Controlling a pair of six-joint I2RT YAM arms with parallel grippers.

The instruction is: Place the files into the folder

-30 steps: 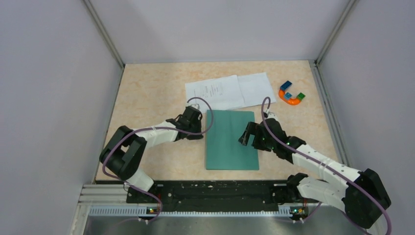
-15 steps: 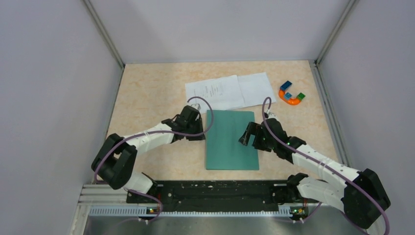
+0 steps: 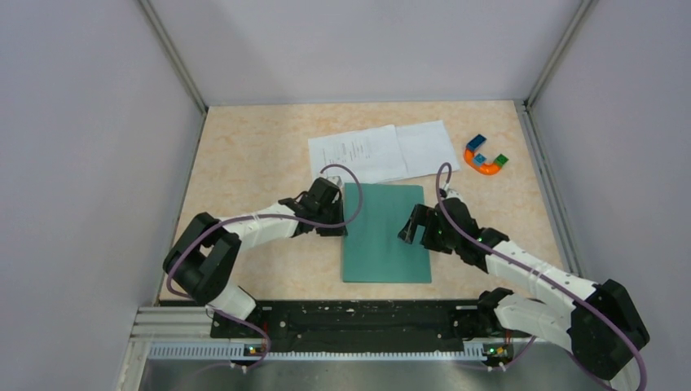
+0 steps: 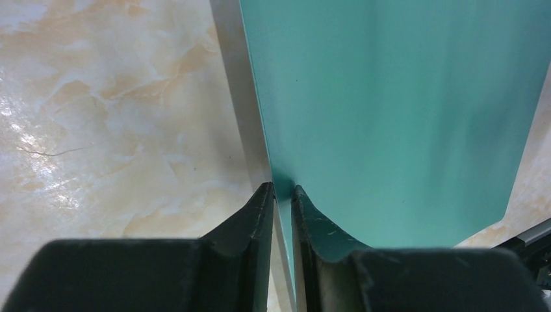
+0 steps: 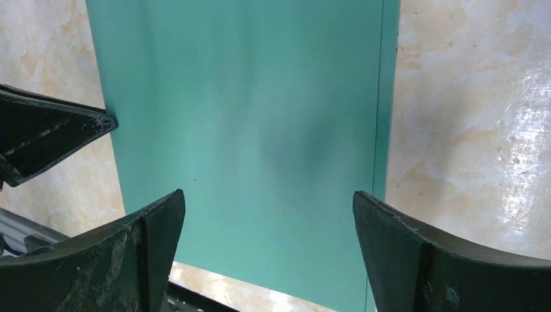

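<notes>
Betw. L tool (image 4: 281,195) tips: folder (image 4: 390,110) edge

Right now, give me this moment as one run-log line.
left hand: nearly shut around folder left edge | right hand: open above folder | files: outside, behind folder

no legible text, label, brand or number appears anywhere. the left paper sheet (image 3: 355,152) carries a few lines of small dark print, too small to read; the sheet beside it (image 3: 425,147) looks blank.
</notes>
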